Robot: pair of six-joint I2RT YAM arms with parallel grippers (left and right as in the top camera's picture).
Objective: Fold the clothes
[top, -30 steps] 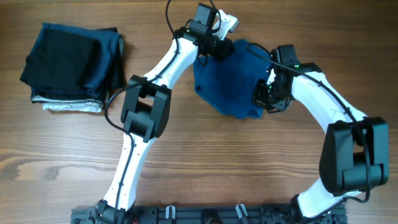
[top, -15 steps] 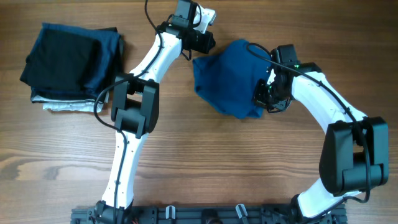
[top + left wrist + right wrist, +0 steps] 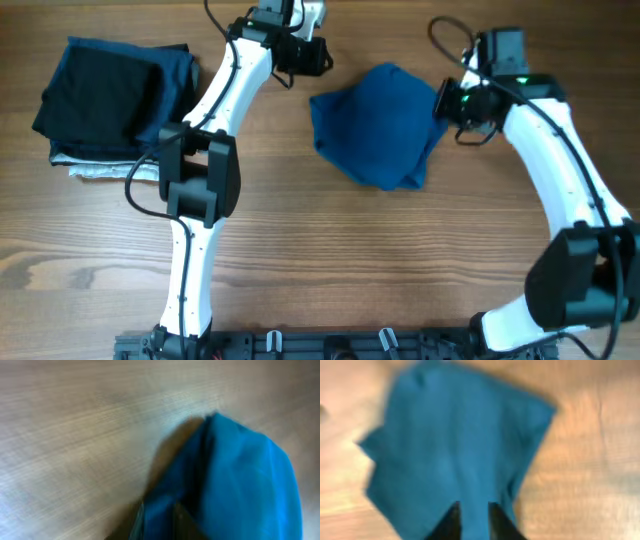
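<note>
The blue T-shirt (image 3: 375,125) lies in a folded, rumpled bundle on the wooden table (image 3: 330,250), at the centre back. My left gripper (image 3: 318,55) hovers up-left of it, apart from the cloth. In the left wrist view the shirt (image 3: 240,480) fills the right side, and the left gripper (image 3: 159,522) has its jaws slightly parted with nothing gripped. My right gripper (image 3: 448,100) is at the shirt's right edge, above it. In the right wrist view the shirt (image 3: 455,445) lies spread below the right gripper (image 3: 472,515), whose jaws stand narrowly open.
A stack of folded dark garments (image 3: 115,100) sits at the back left, with a white-grey one (image 3: 110,172) at the bottom. Bare wood runs along the table's front, down to the arm bases (image 3: 330,345) at the near edge.
The left gripper has drawn back up and to the left, off the shirt. The right gripper rose from the shirt's lower right corner to its right edge and its jaws parted slightly.
</note>
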